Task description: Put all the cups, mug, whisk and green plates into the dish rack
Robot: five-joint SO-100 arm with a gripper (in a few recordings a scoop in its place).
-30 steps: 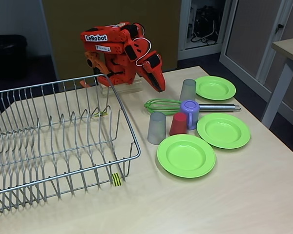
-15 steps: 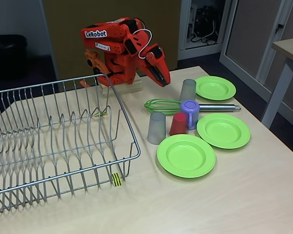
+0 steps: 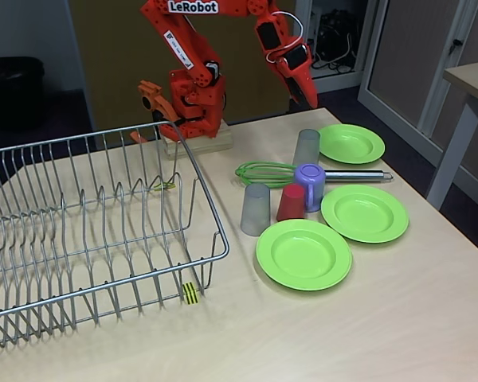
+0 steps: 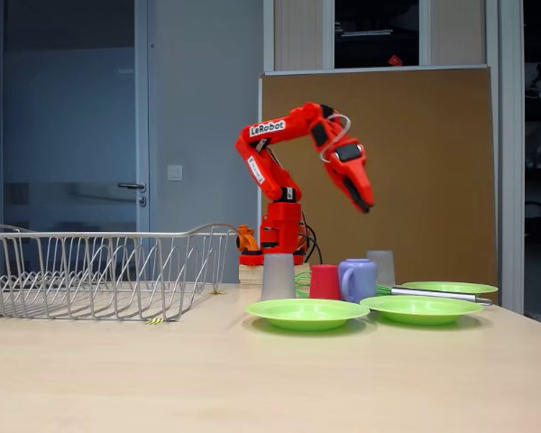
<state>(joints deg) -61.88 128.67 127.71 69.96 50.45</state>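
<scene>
I have unfolded from my crouch and raised my gripper point(image 3: 309, 99) high toward the upper middle of the frame, jaws slightly open and holding nothing, above the far grey tumbler point(image 3: 307, 147), while the dish rack point(image 3: 103, 231) at left remains unloaded.

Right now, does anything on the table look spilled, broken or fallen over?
Nothing stands out. The green-wire whisk lies flat between the cups, the three lime-green plates lie level, and the silver wire dish rack holds nothing.
</scene>
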